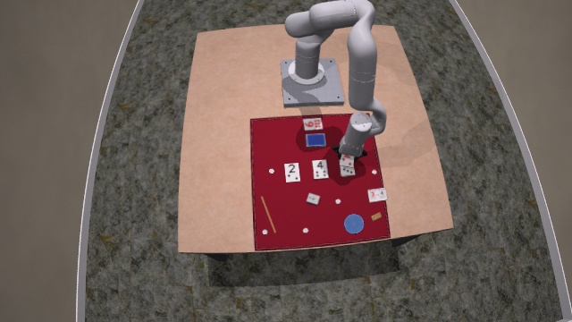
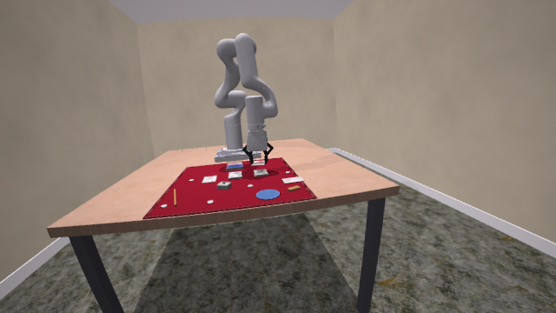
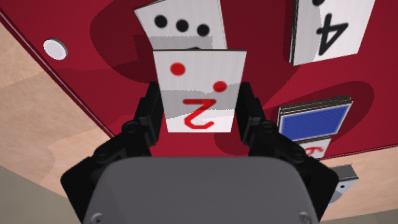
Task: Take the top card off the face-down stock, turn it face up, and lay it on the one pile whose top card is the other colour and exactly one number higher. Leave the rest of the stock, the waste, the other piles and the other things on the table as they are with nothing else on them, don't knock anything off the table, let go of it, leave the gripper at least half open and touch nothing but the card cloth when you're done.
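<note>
Wrist view is showing you the black two-fingered tool [image 3: 199, 107] pinching the face-up red two card [image 3: 199, 90] above the black three pile [image 3: 182, 22], so you are now lowering and releasing.

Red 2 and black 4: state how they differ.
The red 2 hangs clamped in the gripper above the cloth; the black 4 lies flat on it. The 2's marks are red, the 4's black. The 2 is one card; the 4 tops a pile. Both are face up, white-faced.
</note>
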Available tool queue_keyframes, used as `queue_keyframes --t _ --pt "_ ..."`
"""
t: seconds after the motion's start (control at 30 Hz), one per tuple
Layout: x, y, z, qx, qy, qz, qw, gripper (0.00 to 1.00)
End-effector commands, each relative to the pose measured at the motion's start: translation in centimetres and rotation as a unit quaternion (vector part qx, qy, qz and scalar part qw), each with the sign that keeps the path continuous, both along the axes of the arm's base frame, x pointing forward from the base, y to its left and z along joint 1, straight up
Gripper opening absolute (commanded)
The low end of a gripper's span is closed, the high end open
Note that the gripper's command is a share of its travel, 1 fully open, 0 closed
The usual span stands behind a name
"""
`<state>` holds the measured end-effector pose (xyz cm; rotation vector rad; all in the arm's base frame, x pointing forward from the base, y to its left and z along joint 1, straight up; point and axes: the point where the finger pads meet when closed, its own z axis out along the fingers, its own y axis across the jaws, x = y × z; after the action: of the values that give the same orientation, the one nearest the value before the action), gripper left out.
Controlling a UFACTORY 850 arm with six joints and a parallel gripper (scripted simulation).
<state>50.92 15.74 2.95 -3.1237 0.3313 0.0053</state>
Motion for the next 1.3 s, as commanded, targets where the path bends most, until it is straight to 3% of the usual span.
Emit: queue_keyframes --t 0.0,0.3,1.27 --pt "1.0 0.2 0.1 0.0 -0.001 0.051 0.999 0.63" --pt "2.2 0.4 0.2 0.001 -0.001 0.115 0.993 0.63" --pt "2.4 0.5 -0.1 0.001 -0.001 0.125 0.992 0.63"
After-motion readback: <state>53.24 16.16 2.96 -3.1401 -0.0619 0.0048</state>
